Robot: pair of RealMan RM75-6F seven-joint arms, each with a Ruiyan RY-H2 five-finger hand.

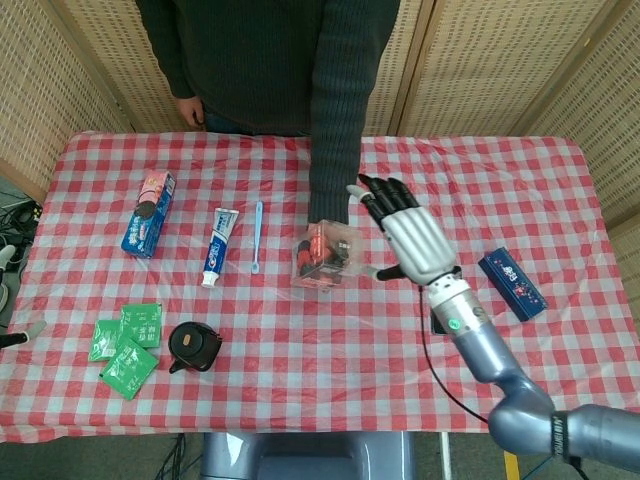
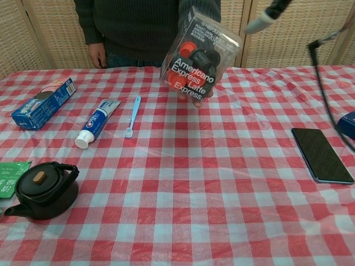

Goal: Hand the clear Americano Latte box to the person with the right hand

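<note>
The clear Americano Latte box (image 1: 324, 256) (image 2: 199, 58), with red and black capsules inside, rests tilted in the person's hand (image 2: 195, 100) above the table's middle. My right hand (image 1: 408, 232) hovers just right of the box with its fingers spread and nothing in them. It stands apart from the box. In the chest view only a fingertip (image 2: 258, 23) of it shows at the top edge. My left hand just shows at the left edge of the head view.
On the red checked table lie a black phone (image 1: 446, 320) (image 2: 321, 154), a dark blue box (image 1: 512, 284), a toothpaste tube (image 1: 220, 246), a blue toothbrush (image 1: 257, 236), a blue cookie box (image 1: 149, 213), a black teapot (image 1: 194, 346) and green sachets (image 1: 127, 348). The person (image 1: 270, 70) stands at the far edge.
</note>
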